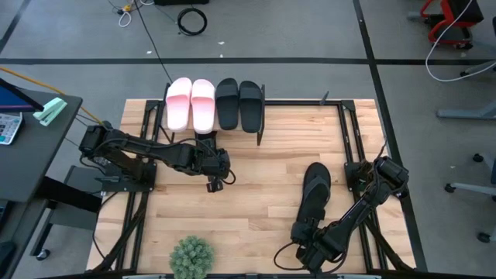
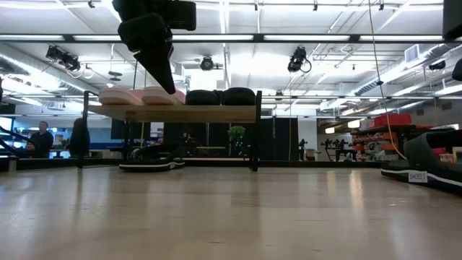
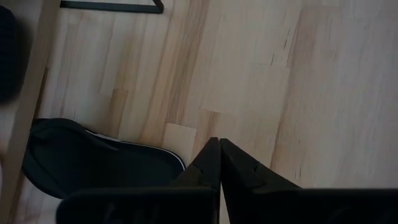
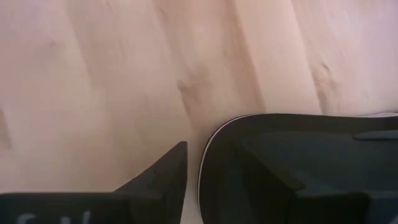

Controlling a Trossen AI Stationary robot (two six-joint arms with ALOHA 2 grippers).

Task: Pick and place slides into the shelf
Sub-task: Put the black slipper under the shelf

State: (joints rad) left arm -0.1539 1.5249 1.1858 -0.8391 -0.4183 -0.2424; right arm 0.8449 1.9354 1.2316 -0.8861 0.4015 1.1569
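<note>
Shelf [image 1: 263, 116]: top board carries two pink slides [image 1: 191, 103], two black slides [image 1: 239, 103]. Thin black slide [image 1: 316, 188] on tabletop [image 1: 256, 186]. Right end effector [image 1: 304, 232] at its heel: you straddle rim, centre, pinch; finger spread partial. Left end effector [image 1: 214, 184] pinched empty.

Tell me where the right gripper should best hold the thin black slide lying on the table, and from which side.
Probably the heel edge of the thin black slide, approached from above at the near end: the sole lies flat, and the right gripper is already there.
</note>
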